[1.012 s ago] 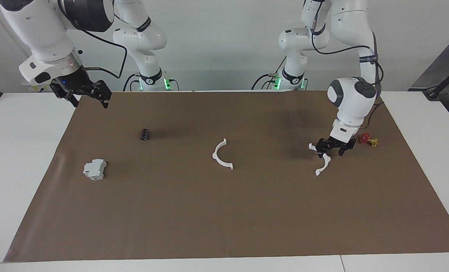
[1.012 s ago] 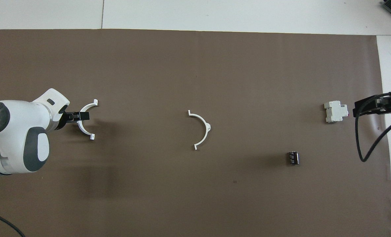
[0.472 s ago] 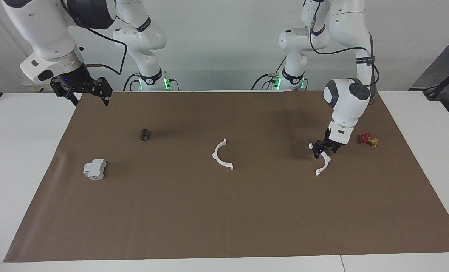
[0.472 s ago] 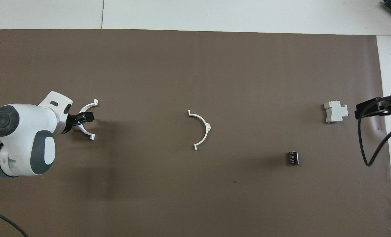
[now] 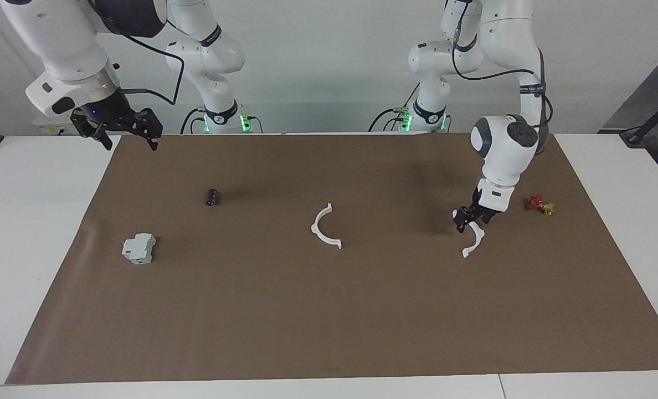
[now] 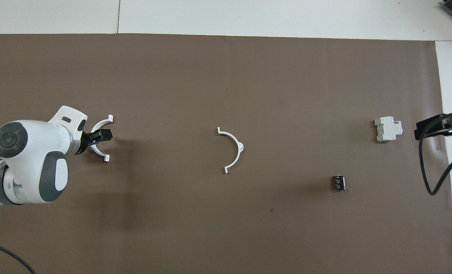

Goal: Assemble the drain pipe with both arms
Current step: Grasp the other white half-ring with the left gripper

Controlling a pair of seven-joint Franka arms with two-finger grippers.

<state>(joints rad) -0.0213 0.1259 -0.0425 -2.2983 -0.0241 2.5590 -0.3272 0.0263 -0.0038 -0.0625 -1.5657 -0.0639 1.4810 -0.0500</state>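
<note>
Reaching for the outer arc (image 5: 476, 237) with the left gripper (image 5: 471, 218) — fingers open at its rim, arc on the brown mat (image 5: 329, 310). Best lifted level and carried toward the middle arc (image 5: 323, 228), tabs matched. Right gripper (image 5: 123, 128) waiting high, fingers spread, empty — well apart from the middle arc.

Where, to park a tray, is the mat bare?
Bare: the mat strip farther from the robots than block, middle arc and end arc. Crowded: left gripper on the end arc, beside the valve. Right gripper waits over one side of the mat.
</note>
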